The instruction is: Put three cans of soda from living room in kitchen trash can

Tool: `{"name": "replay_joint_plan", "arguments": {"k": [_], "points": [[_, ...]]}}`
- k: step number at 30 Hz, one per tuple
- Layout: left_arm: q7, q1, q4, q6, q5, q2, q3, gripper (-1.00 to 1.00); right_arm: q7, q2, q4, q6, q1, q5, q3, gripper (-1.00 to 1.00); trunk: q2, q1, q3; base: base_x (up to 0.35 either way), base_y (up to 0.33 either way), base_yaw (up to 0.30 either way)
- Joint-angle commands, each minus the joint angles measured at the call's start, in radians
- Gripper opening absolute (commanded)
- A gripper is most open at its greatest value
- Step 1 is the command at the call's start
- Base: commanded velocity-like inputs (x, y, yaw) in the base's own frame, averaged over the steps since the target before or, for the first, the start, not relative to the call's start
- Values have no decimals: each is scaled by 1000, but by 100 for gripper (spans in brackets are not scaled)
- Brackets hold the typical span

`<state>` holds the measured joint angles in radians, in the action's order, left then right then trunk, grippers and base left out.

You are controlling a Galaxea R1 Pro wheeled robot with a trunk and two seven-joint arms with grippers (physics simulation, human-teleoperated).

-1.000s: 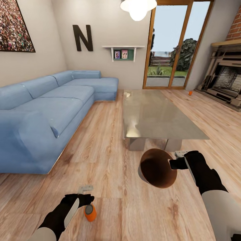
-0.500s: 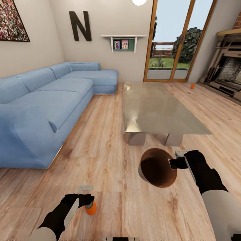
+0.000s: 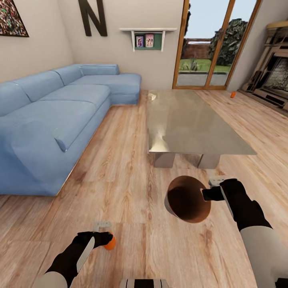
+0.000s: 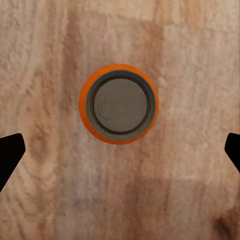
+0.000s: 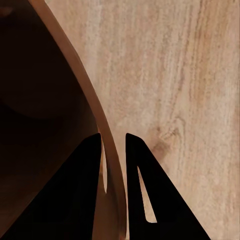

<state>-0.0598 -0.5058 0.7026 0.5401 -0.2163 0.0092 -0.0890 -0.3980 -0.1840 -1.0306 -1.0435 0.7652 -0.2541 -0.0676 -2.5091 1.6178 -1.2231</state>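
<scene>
an orange soda can (image 3: 110, 242) stands upright on the wooden floor (image 3: 132, 188) at the lower left of the head view, partly hidden behind the tip of the left gripper (image 3: 101, 238), which hangs just over it. from the left wrist camera the can (image 4: 118, 104) is seen straight down, its grey lid ringed in orange, standing between the two black fingertips (image 4: 10, 152), which are spread wide apart and clear of it on both sides. the right gripper (image 3: 209, 194) holds the trash can (image 3: 188, 199) by its rim, off to the right in front of the robot; the bin is tipped so that its brown inside faces the head camera. in the right wrist view the two dark fingers (image 5: 92, 185) are pressed close on either side of the thin brown rim (image 5: 112, 175), one inside the bin and one outside. a second orange can (image 3: 233, 95) stands far off on the floor near the fireplace (image 3: 276, 80), well apart from the robot. a low glass-topped coffee table (image 3: 188, 124) sits just beyond the bin, and a blue sofa (image 3: 60, 116) runs along the left wall.
</scene>
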Motion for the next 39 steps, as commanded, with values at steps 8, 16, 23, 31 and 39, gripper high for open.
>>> {"name": "replay_joint_plan", "arguments": {"k": [8, 16, 23, 31, 39], "points": [[0, 1, 0, -1, 0, 0, -1, 100, -4, 5, 0, -4, 4, 25, 1, -100, 0, 0, 0, 1, 0, 0], [0, 1, 0, 0, 0, 0, -1, 100, -5, 5, 1, -4, 19, -5, 12, -100, 0, 0, 0, 130, 0, 0], [0, 1, 0, 0, 0, 0, -2, 100, -5, 6, 3, -4, 47, -22, 16, -100, 0, 0, 0, 214, 0, 0], [-1, 1, 0, -1, 0, 0, -1, 100, -5, 7, 10, -4, 76, -33, 19, -100, 0, 0, 0, 142, 0, 0], [-2, 1, 0, -2, 0, 0, 0, 100, -5, 7, 10, -4, 77, -34, 20, -100, 0, 0, 0, 14, 0, 0]]}}
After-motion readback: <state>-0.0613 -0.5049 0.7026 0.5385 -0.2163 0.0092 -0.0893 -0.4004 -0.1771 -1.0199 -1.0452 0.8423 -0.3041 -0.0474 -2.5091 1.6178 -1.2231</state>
